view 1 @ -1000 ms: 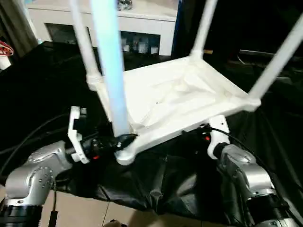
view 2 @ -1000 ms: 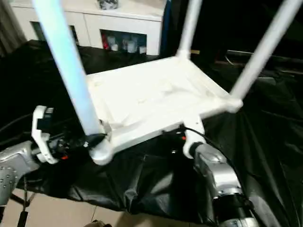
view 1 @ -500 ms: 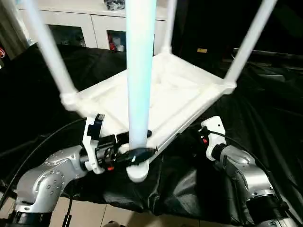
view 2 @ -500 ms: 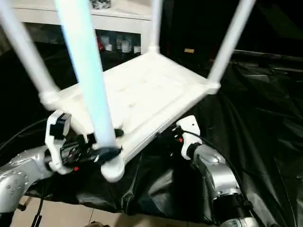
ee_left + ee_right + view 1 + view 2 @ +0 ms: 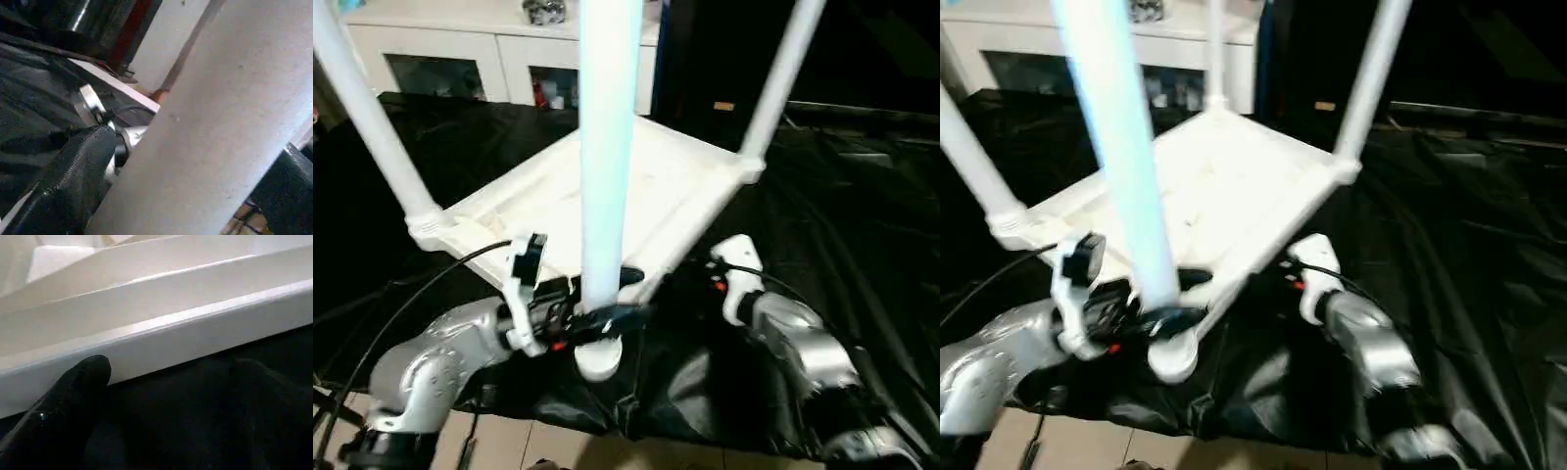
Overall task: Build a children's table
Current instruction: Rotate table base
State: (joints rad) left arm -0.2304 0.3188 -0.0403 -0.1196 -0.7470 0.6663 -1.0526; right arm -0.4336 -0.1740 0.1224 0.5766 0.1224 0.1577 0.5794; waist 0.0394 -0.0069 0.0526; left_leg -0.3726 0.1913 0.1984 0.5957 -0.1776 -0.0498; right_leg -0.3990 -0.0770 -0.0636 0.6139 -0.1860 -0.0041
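The white children's table [image 5: 538,211] lies upside down on a black cloth, its legs pointing up. The nearest leg [image 5: 607,147] rises from the front corner socket [image 5: 597,357]. My left gripper [image 5: 607,315] is clamped around that leg's base; in the left wrist view the leg [image 5: 220,122] fills the space between the black fingers [image 5: 73,176]. My right gripper [image 5: 683,282] is open at the table's near rim, partly hidden under it. The right wrist view has one finger [image 5: 73,391] beside the rim [image 5: 171,338].
Two more legs stand at the left [image 5: 372,127] and right [image 5: 778,78] corners. A white cabinet with glass doors [image 5: 460,49] is behind. The black cloth [image 5: 862,196] spreads to the right, and light floor tiles [image 5: 509,441] lie at the front edge.
The table has turned on the cloth, its near corner swinging right with my left gripper still on the leg. The right arm followed along the rim. The view also shifted.
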